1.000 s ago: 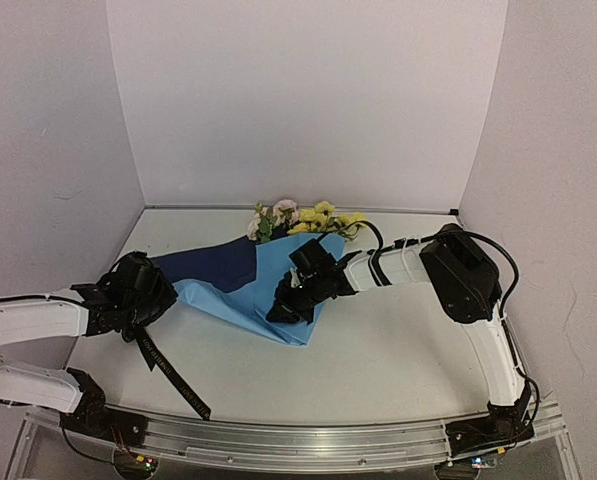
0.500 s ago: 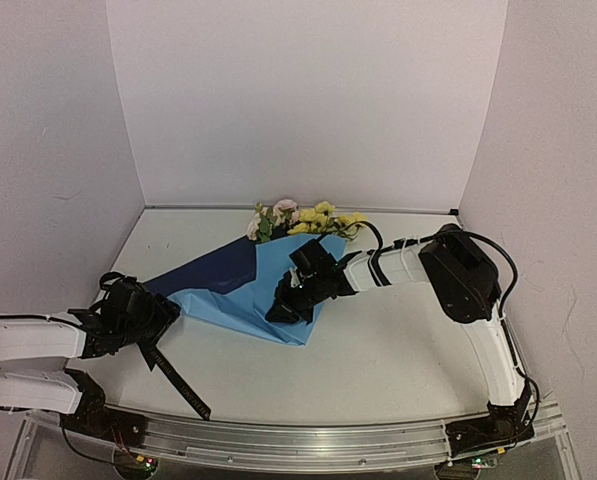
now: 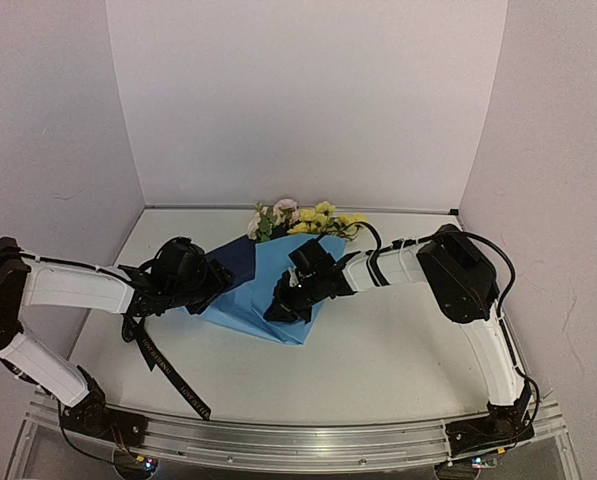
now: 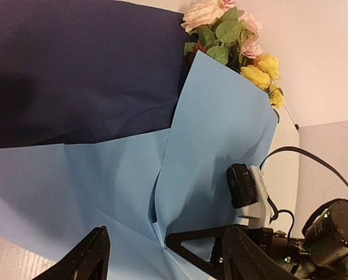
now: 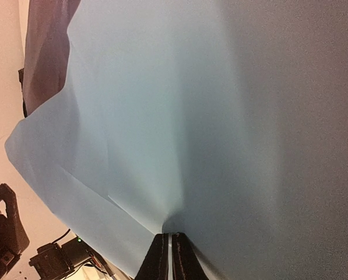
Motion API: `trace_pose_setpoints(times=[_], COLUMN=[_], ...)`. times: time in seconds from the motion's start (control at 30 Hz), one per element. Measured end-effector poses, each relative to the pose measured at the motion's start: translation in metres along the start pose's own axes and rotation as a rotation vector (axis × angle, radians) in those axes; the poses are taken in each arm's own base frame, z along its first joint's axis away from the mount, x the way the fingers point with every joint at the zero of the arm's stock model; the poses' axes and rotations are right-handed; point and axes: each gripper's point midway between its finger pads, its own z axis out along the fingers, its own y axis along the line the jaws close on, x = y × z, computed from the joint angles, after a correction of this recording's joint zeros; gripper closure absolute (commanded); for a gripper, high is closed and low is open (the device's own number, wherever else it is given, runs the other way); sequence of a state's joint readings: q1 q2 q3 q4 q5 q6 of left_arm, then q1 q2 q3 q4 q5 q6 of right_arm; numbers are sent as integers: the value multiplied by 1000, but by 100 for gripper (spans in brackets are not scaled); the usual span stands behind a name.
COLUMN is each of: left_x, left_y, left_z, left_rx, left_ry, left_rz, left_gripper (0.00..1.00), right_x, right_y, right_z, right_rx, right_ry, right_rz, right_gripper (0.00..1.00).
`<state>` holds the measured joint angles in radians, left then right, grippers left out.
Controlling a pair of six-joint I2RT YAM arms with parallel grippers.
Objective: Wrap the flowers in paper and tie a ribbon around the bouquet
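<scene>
Well, at the near left the ribbon [image 3: 166, 368] lay loose on the table [image 3: 398, 350]. The left gripper [image 4: 165, 234] hung wide-jawed over the navy part of the paper [image 3: 248, 305], gripping nothing. The flowers [image 3: 300, 218] poked out at the sheet's far edge. The right gripper [image 5: 169, 238] was pinched tight, apparently on a light blue fold.
</scene>
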<state>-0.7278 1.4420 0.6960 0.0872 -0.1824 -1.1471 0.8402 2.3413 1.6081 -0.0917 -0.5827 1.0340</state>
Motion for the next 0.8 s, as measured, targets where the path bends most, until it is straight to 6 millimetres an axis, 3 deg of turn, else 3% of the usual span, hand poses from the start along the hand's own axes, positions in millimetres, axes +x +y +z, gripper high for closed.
trace_pose_setpoints(times=[0.13, 0.27, 0.43, 0.63, 0.8], left_x=[12, 32, 29, -3, -23], left_y=[5, 34, 59, 99, 120], left_z=[29, 49, 37, 15, 7], left_rx=[-6, -56, -69, -124, -170], left_ry=[47, 112, 99, 23, -20], left_rz=[-8, -32, -62, -107, -122], left_gripper=[37, 37, 37, 37, 36], right_x=[0, 0, 0, 0, 0], right_y=[0, 0, 0, 1, 0], right_z=[0, 0, 0, 1, 1], right_rx=[0, -1, -2, -6, -8], right_ry=[0, 1, 0, 0, 2], right_rz=[0, 0, -1, -2, -3], right_gripper=[94, 94, 94, 94, 94])
